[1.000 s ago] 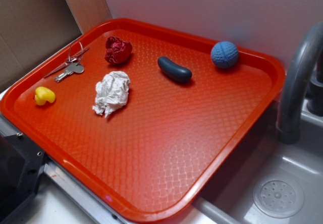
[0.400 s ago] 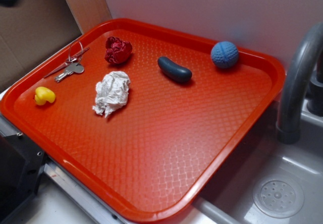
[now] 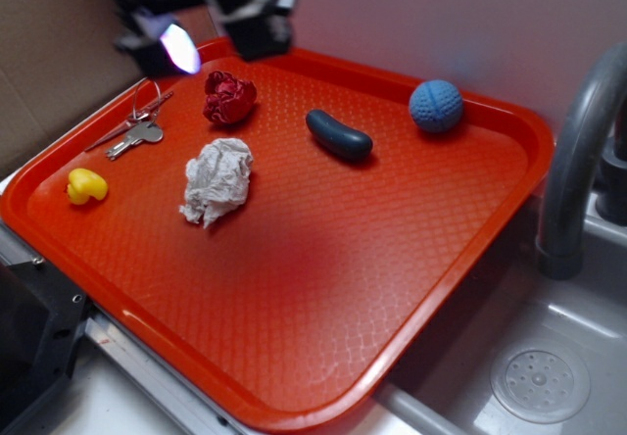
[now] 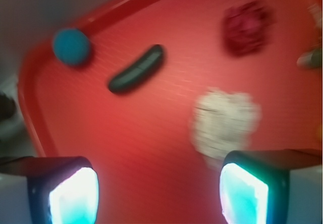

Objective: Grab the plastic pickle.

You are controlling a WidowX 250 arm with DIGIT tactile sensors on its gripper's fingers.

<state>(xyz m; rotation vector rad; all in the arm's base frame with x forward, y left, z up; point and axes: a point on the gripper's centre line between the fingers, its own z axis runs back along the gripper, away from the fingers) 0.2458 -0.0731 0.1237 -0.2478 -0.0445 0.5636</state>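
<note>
Red plastic fills the exterior view: the tray (image 3: 323, 298) lies flat beside a grey sink (image 3: 549, 376), its raised rim keeping the loose things from sliding off. The plastic pickle (image 3: 339, 135), dark blue-grey and slightly curved, lies on its side toward twelve o'clock of the tray's centre, nothing touching it, so we judge there is room for fingers on both long sides. A blue ball (image 3: 436, 106) sits at about two o'clock from it by the far rim; a dark red wad (image 3: 228, 97) lies at about ten o'clock; a white crumpled paper (image 3: 217, 180) at about eight. Keys (image 3: 137, 129) and a small yellow piece (image 3: 86, 186) rest further out at nine. Our gripper (image 3: 211, 33) hangs blurred above the tray's far left corner, its jaws spread wide and empty, well apart from the pickle

In the wrist view we look down between the two lit fingertips (image 4: 75, 196). The pickle (image 4: 136, 75) shows at eleven o'clock from centre, the ball (image 4: 71, 46) beyond it, the paper (image 4: 225, 123) nearer us; we judge the approach not yet lined up
</note>
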